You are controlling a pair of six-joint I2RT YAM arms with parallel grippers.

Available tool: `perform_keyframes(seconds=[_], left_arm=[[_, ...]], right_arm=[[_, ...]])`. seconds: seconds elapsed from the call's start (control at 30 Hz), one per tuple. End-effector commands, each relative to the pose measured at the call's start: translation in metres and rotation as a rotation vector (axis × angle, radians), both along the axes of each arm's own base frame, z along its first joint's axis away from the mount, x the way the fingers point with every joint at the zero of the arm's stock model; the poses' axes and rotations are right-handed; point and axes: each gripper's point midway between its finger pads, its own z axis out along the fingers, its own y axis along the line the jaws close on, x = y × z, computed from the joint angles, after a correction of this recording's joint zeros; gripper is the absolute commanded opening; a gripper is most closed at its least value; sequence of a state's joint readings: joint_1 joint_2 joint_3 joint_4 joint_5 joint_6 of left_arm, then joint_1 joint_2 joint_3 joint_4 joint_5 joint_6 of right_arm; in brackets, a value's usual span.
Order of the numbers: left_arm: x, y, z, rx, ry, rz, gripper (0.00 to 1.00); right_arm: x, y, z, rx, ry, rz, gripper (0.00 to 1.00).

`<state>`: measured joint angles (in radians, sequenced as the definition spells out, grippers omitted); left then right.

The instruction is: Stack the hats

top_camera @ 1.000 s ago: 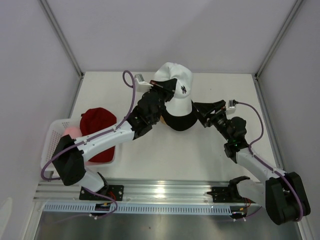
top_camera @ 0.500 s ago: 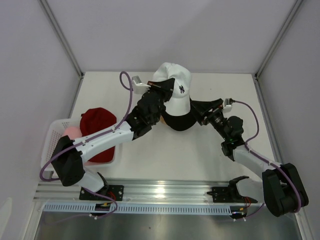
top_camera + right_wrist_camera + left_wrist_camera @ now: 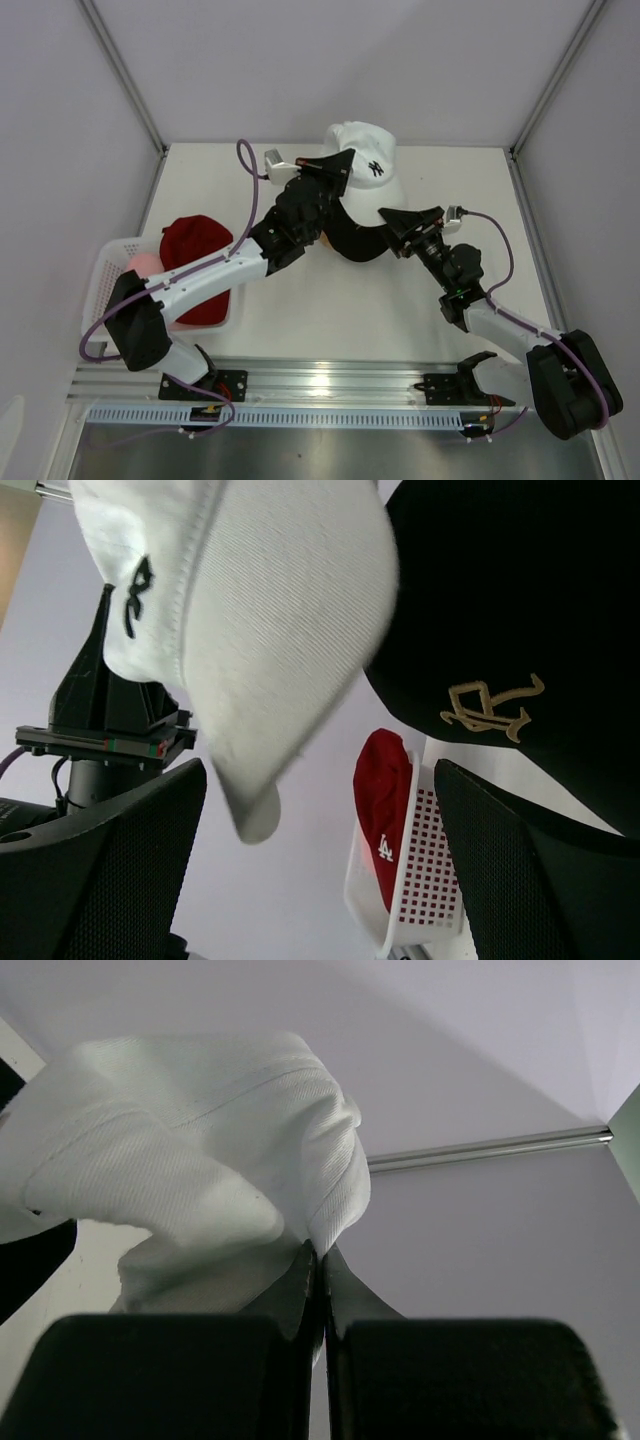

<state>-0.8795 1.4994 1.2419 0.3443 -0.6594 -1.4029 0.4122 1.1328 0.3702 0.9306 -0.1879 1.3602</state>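
Basket of white mesh plastic (image 3: 103, 272) sits at the left edge, holding a red fabric cap with a white logo (image 3: 197, 250) and, at its left, a pink cap (image 3: 143, 263). Neither is stacked yet.

Left gripper (image 3: 338, 165) has its jaws pressed together, pinching a fold of the white fabric cap with a black logo (image 3: 365, 172). In the last second the cap has swung up and toward the far right, so it hangs tilted instead of sitting squarely.

That leaves more of the black fabric cap with a gold embroidered logo (image 3: 352, 243) showing at table centre, just near of the white one. Whether the two touch, I cannot tell.

Right gripper (image 3: 396, 230), jaws spread wide and empty, has slid left and is now just beside the black cap's right edge.

Judgement: the white cap is not seated, and the right arm looks set to steady or take a cap. Most of the stacking remains.
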Motion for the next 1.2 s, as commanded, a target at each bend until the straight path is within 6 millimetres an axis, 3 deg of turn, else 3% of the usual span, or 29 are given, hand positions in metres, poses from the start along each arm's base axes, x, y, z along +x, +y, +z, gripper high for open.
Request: perform_keyframes(seconds=[0.0, 0.17, 0.23, 0.27, 0.33, 0.37, 0.43, 0.47, 0.5, 0.6, 0.67, 0.7, 0.73, 0.8, 0.83, 0.87, 0.9, 0.93, 0.97, 1.03, 1.07, 1.17], left_arm=[[-0.009, -0.002, 0.032, -0.107, -0.017, -0.038, 0.01], [-0.014, 0.001, 0.018, -0.105, 0.037, -0.057, 0.01], [-0.016, 0.002, 0.016, -0.099, 0.040, -0.066, 0.01], [-0.018, 0.005, 0.018, -0.095, 0.043, -0.071, 0.01], [-0.021, 0.005, 0.016, -0.085, 0.051, -0.085, 0.01], [-0.021, 0.005, 0.015, -0.089, 0.059, -0.093, 0.01], [-0.022, 0.010, 0.008, -0.094, 0.076, -0.086, 0.01], [-0.022, 0.013, 0.010, -0.097, 0.067, -0.086, 0.01], [-0.023, 0.017, 0.015, -0.104, 0.050, -0.088, 0.01], [-0.022, 0.024, 0.022, -0.046, 0.002, -0.127, 0.01], [-0.013, 0.036, 0.026, 0.056, -0.054, -0.146, 0.13], [-0.018, 0.033, 0.029, 0.091, -0.085, -0.224, 0.27], [-0.020, 0.039, 0.033, 0.151, -0.126, -0.245, 0.53], [-0.009, 0.064, 0.027, 0.223, -0.155, -0.259, 0.78], [-0.024, 0.065, 0.038, 0.277, -0.248, -0.345, 0.89], [-0.019, 0.085, 0.035, 0.316, -0.263, -0.322, 0.92], [-0.020, 0.096, 0.029, 0.347, -0.267, -0.313, 0.94], [-0.021, 0.108, 0.022, 0.428, -0.292, -0.285, 0.98], [-0.026, 0.133, 0.034, 0.478, -0.326, -0.210, 0.99], [-0.023, 0.168, 0.026, 0.634, -0.305, -0.050, 0.99], [-0.031, 0.188, 0.031, 0.684, -0.300, 0.024, 1.00], [-0.034, 0.222, 0.019, 0.832, -0.262, 0.175, 1.00]], right_arm=[[0.000, -0.009, 0.023, 0.049, -0.089, -0.056, 0.99], [0.002, -0.008, 0.038, 0.031, -0.143, -0.053, 0.98], [0.002, -0.008, 0.047, 0.024, -0.172, -0.056, 0.93], [0.002, -0.008, 0.051, 0.021, -0.188, -0.056, 0.79], [0.002, -0.009, 0.062, 0.023, -0.219, -0.057, 0.62], [0.003, -0.010, 0.065, 0.012, -0.235, -0.060, 0.41], [0.003, -0.010, 0.074, 0.008, -0.254, -0.064, 0.22], [0.005, -0.010, 0.071, -0.011, -0.243, -0.071, 0.07], [0.006, -0.012, 0.071, -0.022, -0.246, -0.079, 0.00], [0.010, -0.017, 0.080, -0.046, -0.269, -0.101, 0.00], [0.013, -0.021, 0.093, -0.056, -0.299, -0.081, 0.00], [0.014, -0.021, 0.098, -0.057, -0.304, -0.065, 0.00], [0.013, -0.018, 0.103, -0.068, -0.309, -0.027, 0.00], [0.023, -0.018, 0.120, -0.091, -0.305, -0.004, 0.00], [0.023, -0.014, 0.126, -0.106, -0.305, 0.033, 0.00], [0.028, -0.010, 0.127, -0.119, -0.277, 0.055, 0.00], [0.035, -0.007, 0.150, -0.115, -0.303, 0.072, 0.00], [0.034, -0.001, 0.160, -0.100, -0.296, 0.132, 0.00], [0.035, 0.003, 0.175, -0.080, -0.316, 0.162, 0.00], [0.039, 0.017, 0.199, -0.027, -0.340, 0.243, 0.00], [0.037, 0.022, 0.209, 0.026, -0.338, 0.283, 0.00], [0.048, 0.054, 0.193, 0.063, -0.206, 0.370, 0.00]])
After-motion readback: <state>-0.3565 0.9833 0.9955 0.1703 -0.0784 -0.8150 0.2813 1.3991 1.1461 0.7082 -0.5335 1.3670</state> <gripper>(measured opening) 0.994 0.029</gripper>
